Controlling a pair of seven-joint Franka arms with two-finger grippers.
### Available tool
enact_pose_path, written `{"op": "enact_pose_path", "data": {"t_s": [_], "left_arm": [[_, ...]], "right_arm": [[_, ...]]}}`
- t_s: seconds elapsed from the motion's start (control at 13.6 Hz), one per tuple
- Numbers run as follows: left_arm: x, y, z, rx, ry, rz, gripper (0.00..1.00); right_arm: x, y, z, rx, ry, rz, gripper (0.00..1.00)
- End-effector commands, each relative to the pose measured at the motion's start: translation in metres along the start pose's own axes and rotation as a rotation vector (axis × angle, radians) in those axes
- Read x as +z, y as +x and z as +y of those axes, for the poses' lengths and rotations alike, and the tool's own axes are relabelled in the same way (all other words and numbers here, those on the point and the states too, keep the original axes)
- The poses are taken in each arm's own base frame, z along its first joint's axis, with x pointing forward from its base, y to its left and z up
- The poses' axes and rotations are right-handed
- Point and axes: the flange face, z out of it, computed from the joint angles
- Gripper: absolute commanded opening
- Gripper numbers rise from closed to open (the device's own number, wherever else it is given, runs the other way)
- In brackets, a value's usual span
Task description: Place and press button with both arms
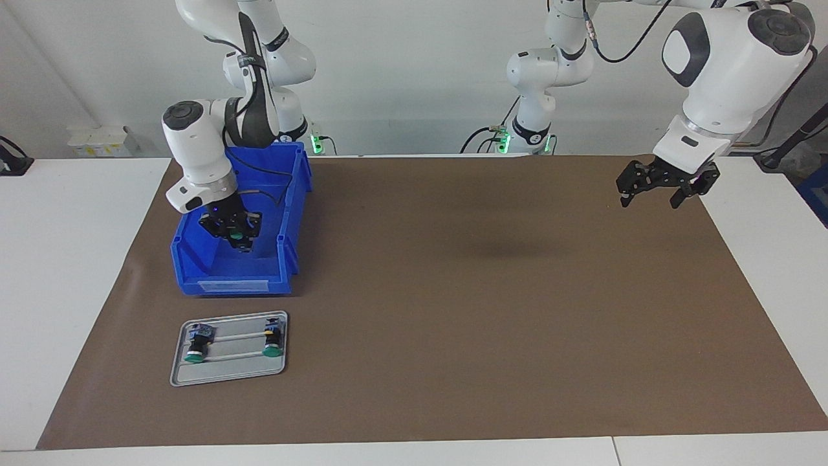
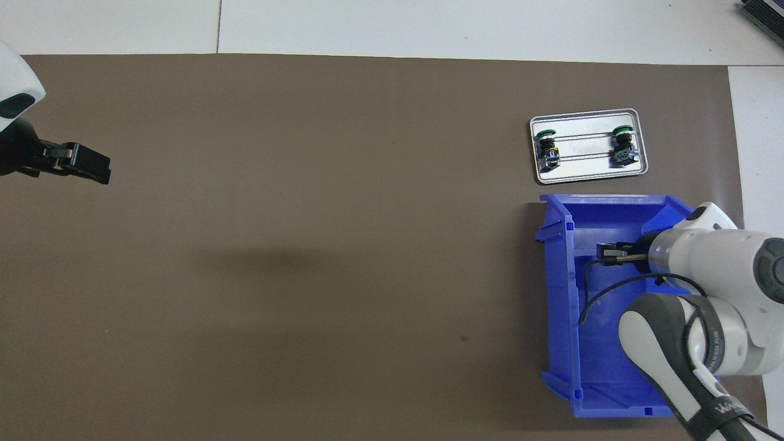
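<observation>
Brown mat [image 1: 453, 310] on white table [image 1: 65, 291]; left pincer [image 1: 666, 184] spread, right pincer [image 1: 236, 234] pinching button [image 1: 237, 235].

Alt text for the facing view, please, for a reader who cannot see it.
The right gripper is shut on a green button inside the blue bin. Two more buttons lie on a grey tray farther from the robots. The left gripper waits open above the brown mat.
</observation>
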Motion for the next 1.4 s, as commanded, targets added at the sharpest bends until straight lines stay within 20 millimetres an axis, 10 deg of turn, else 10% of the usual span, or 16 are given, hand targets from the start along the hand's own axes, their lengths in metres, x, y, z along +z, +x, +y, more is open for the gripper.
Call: {"op": "enact_pose_path", "data": {"t_s": [0.0, 0.07, 0.15, 0.22, 0.81, 1.32], "left_arm": [[-0.001, -0.008, -0.001, 0.000, 0.017, 0.002, 1.00], [-0.001, -0.008, -0.001, 0.000, 0.017, 0.002, 1.00], [-0.001, -0.008, -0.001, 0.000, 0.017, 0.002, 1.00], [-0.001, -0.008, -0.001, 0.000, 0.017, 0.002, 1.00], [-0.001, -0.008, -0.001, 0.000, 0.017, 0.002, 1.00], [-0.002, -0.009, -0.001, 0.000, 0.017, 0.004, 1.00]], "right_arm": [[0.010, -0.015, 0.000, -0.011, 0.016, 0.019, 0.00], [0.011, -0.016, 0.001, -0.009, 0.015, 0.015, 0.17], [0.010, -0.015, 0.001, -0.005, 0.015, 0.015, 0.72], [0.005, -0.011, 0.002, 0.000, 0.016, 0.024, 1.00], [-0.146, 0.076, 0.022, 0.055, 0.004, -0.009, 1.00], [-0.286, 0.105, 0.051, 0.132, -0.020, -0.104, 1.00]]}}
